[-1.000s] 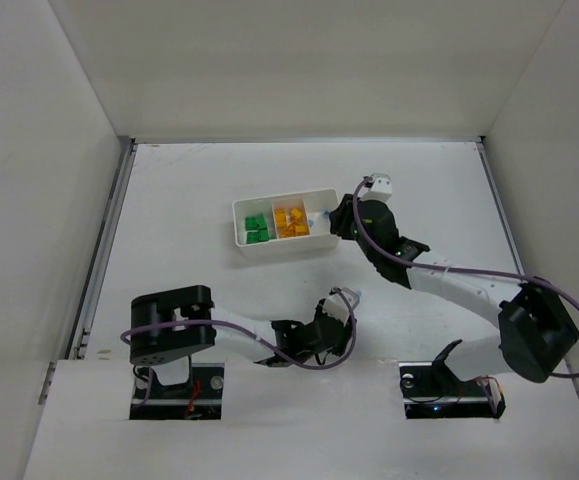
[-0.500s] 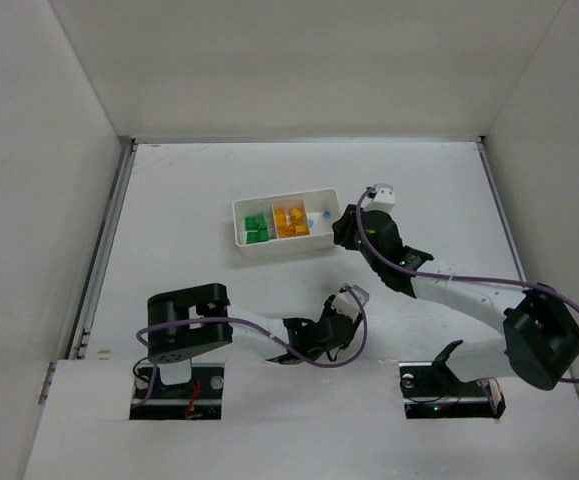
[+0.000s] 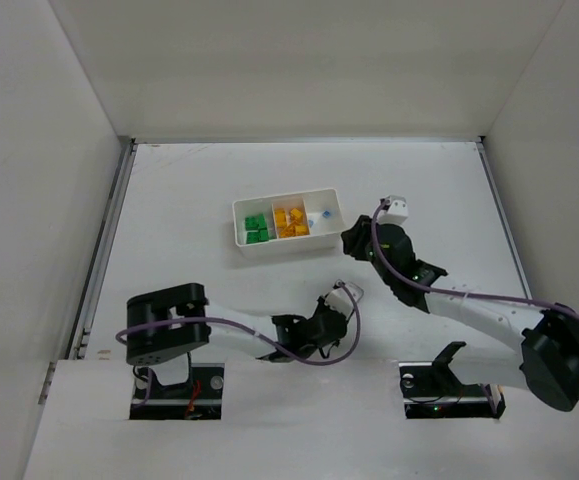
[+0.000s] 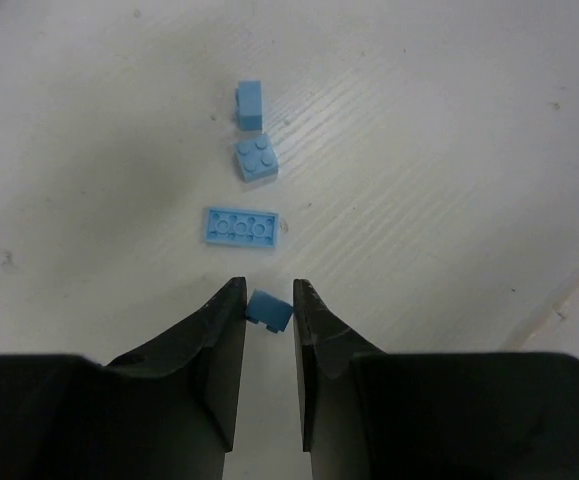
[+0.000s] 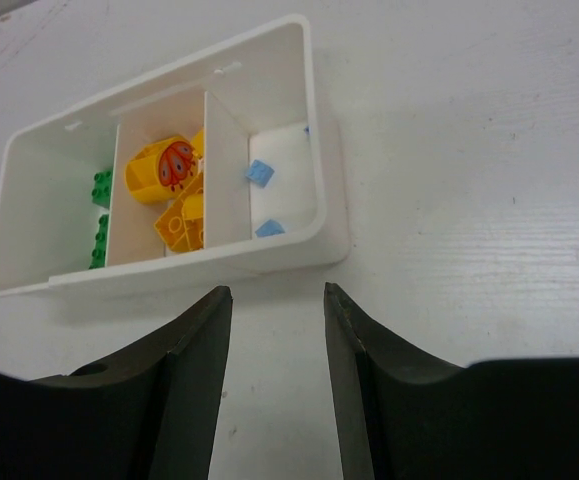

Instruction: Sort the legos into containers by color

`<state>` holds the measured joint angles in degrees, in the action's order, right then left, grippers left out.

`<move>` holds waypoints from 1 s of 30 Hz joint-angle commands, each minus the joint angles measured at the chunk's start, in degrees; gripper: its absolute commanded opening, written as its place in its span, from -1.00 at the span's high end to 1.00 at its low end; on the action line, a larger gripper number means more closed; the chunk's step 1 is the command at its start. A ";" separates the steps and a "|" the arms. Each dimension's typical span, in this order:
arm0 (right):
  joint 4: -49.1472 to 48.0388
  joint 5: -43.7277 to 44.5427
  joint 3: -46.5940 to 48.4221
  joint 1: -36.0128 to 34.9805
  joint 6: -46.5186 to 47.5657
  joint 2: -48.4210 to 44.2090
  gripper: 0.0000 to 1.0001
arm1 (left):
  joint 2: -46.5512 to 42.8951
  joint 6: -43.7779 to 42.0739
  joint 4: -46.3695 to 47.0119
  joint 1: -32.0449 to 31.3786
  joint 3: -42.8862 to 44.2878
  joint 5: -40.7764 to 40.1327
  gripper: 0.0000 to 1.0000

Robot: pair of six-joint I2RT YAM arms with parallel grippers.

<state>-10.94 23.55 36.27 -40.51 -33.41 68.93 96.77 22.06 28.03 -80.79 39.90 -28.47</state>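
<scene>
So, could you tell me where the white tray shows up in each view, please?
Top external: the white tray lies just above and left of centre.
Left wrist: not in view; only pale blue bricks, one in the left end effector.
Right wrist: the tray fills the upper left, ahead of the right end effector.
Shared landmark: the orange bricks in its middle compartment.

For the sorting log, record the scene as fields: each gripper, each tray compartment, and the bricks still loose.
left gripper: shut on a small blue brick
right gripper: open, empty, facing the tray
left compartment: green bricks
middle compartment: yellow-orange bricks, one piece marked red
right compartment: blue bricks
loose: three blue bricks on the table, ahead of the left gripper
</scene>
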 commanded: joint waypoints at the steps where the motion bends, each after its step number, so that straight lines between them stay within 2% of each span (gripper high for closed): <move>1: -1.98 0.88 -3.12 0.57 -2.62 -3.00 0.08 | -9.83 -0.80 0.01 2.70 -0.96 -0.36 0.71; 4: -1.72 1.41 -6.38 1.09 -4.20 -4.67 0.16 | -14.67 -0.45 -0.08 7.34 -0.62 1.83 0.71; 6: -0.58 1.50 -8.14 1.44 -5.00 -5.64 0.31 | -16.52 0.17 0.53 11.39 0.70 4.37 0.71; 10: 2.84 1.85 -10.78 1.18 -7.46 -7.40 0.48 | -15.57 0.61 0.97 18.69 6.14 6.67 0.70; 15: 4.70 3.17 -12.89 -0.04 -9.39 -8.81 0.48 | -6.53 0.17 0.18 27.21 15.72 10.00 0.69; 20: 5.75 3.34 -13.95 -0.58 -10.01 -9.86 0.38 | 1.92 -0.27 -0.69 31.97 23.46 12.12 0.65; 23: 8.47 3.87 -13.86 -0.84 -11.23 -9.60 0.28 | 4.82 -0.27 -1.75 33.46 26.19 11.77 0.51; 27: 10.50 4.05 -13.07 -2.77 -12.12 -6.97 0.14 | 5.10 -0.27 -1.75 34.08 26.90 11.68 0.16; 30: 10.94 3.52 -12.19 -4.61 -12.47 -4.69 0.10 | 2.82 -0.18 -1.31 33.38 24.97 11.68 0.10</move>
<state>-1.45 26.33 22.44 -43.51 -44.73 62.70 103.61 22.31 24.99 -46.81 63.90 -17.12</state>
